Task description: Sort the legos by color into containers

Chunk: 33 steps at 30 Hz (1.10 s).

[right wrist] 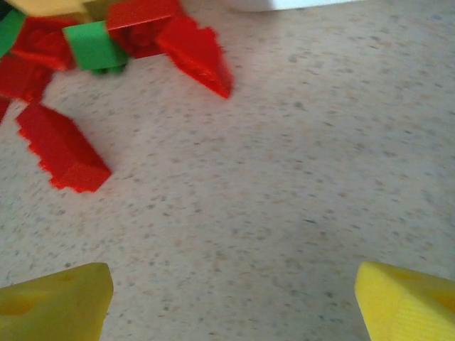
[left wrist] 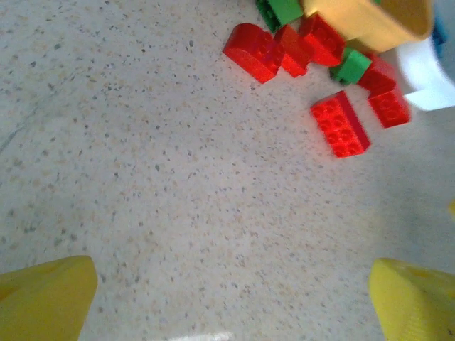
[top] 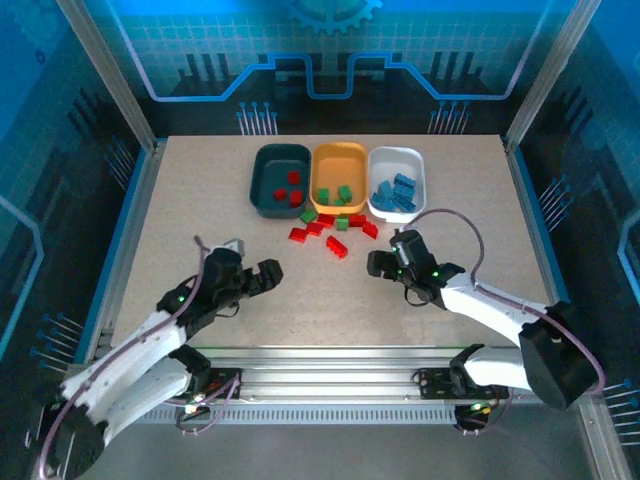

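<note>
While legos [top: 337,246] lie loose ahead, left jaws and right jaws gape wide — empty, touching nothing.

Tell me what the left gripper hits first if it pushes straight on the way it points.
Likely the bare table, as the left gripper angles down; if it clears that, the loose red legos by the orange tray come next. Depth is unclear.

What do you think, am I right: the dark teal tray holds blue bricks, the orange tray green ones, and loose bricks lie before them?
Not quite: the top view shows the dark teal tray holding red bricks, not blue. The orange tray does hold green bricks, and loose bricks do lie in front of the trays.
</note>
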Tool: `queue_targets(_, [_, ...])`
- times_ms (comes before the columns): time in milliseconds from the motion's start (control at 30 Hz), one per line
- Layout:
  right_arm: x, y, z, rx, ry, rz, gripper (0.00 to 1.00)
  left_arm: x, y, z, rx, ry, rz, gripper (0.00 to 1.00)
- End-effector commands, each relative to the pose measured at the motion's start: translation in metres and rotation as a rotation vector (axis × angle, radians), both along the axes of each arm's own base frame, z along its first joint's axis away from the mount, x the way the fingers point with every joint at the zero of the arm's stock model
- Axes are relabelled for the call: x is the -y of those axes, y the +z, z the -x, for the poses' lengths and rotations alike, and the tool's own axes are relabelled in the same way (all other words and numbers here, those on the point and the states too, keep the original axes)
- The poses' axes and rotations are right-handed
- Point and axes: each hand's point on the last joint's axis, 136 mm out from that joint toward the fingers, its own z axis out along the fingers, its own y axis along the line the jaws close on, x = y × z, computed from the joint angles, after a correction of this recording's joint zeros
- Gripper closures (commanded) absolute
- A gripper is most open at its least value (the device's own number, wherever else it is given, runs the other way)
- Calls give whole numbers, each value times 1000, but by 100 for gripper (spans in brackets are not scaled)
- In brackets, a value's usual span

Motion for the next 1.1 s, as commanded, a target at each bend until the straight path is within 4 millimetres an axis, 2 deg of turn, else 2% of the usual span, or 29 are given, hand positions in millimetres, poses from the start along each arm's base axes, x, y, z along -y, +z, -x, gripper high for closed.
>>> queue_targets(0, [-16, 12, -7, 61, 77, 50, 11, -1, 3, 16, -10, 13, 87, 1])
queue_targets(67, [-25, 11, -6, 61, 115, 58, 10, 0, 0, 22, -27, -1, 102, 1])
queue_targets(267, [-45, 9, -4, 61, 183, 69, 10, 23, -3, 27, -142, -89, 146, 1])
queue_targets(500, [-93, 11, -8, 44, 381, 74, 9, 33, -18, 38, -263, -92, 216, 1])
queue_targets(600, [-111, 3, -18, -10, 444, 107, 9, 31, -24, 42, -273, -63, 243, 1])
queue_targets(800, [-123, -30, -53, -81, 409, 220, 12, 25, -30, 40, -250, -15, 259, 1])
queue_targets(933, [-136, -49, -65, -140, 408, 237, 21, 21, -24, 32, -229, -3, 219, 1])
queue_targets(1067, [-136, -64, -67, -161, 395, 267, 28, 23, -15, 25, -220, -26, 203, 1])
